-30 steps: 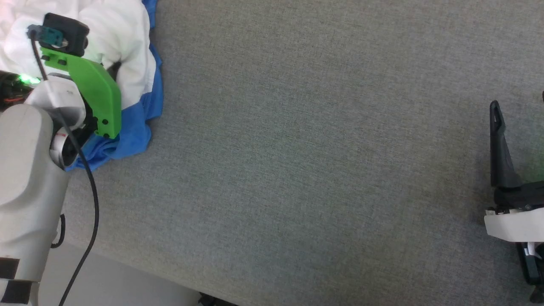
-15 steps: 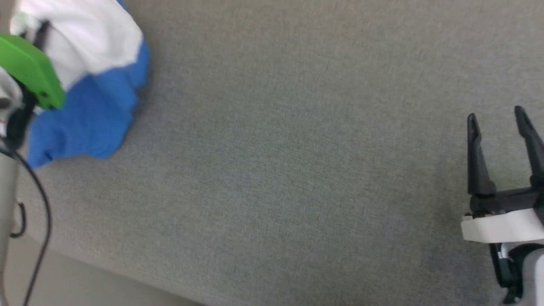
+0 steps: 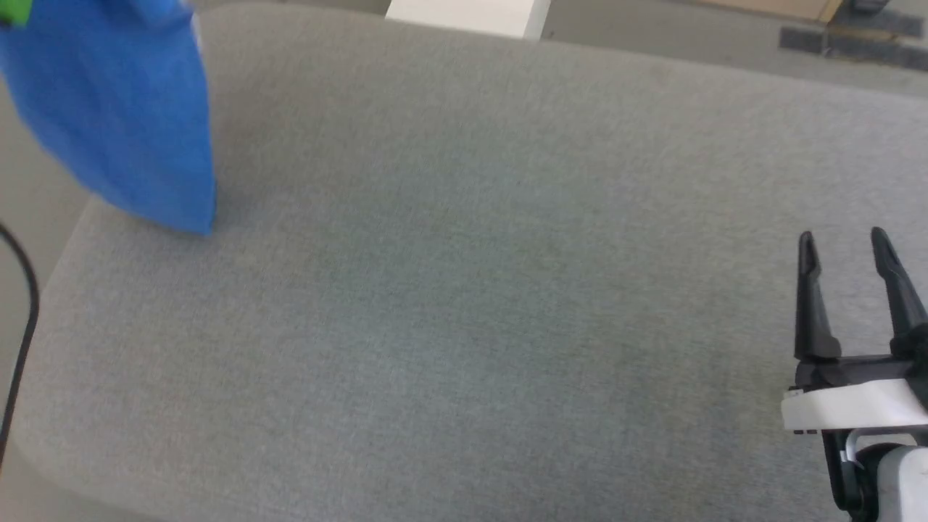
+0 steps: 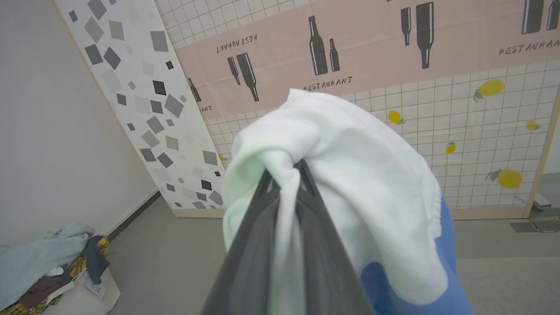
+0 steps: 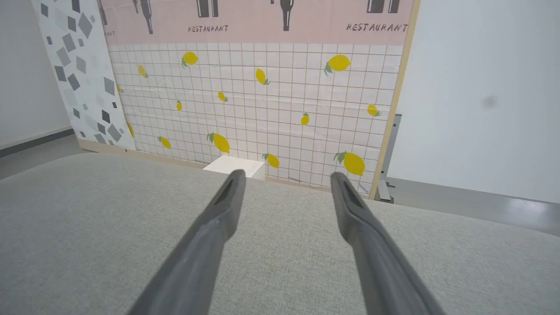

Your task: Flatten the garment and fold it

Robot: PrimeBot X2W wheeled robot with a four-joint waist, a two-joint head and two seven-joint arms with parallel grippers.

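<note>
left gripper [image 4: 284, 170] is clamped tight on the garment [image 4: 350, 175], both dark fingers [image 4: 315, 245] pinched together with a fold of white fabric squeezed between them at centre frame in the left wrist view. the white body bulges up and over the fingertips, and blue cloth spills down at the lower right of that frame.

over to the head view: the blue part hangs in the upper left corner, its lower tip reaching down over the left end of the grey padded surface [image 3: 471, 326]. whether that tip touches the surface, can't tell. a black cable [image 3: 25, 290] curves along the left edge.

right gripper [image 3: 842, 239] sits at the lower right of the head view, fingers well apart, nothing between them, pointing up the frame, well away from the garment. its own wrist view shows the two fingers spread over the bare grey surface, with a white box [image 5: 234, 166] beyond the far edge against a lemon-print tiled backdrop [image 5: 262, 109].

a heap of clothes [image 4: 43, 262] lies on the floor at the lower left of the left wrist view.
</note>
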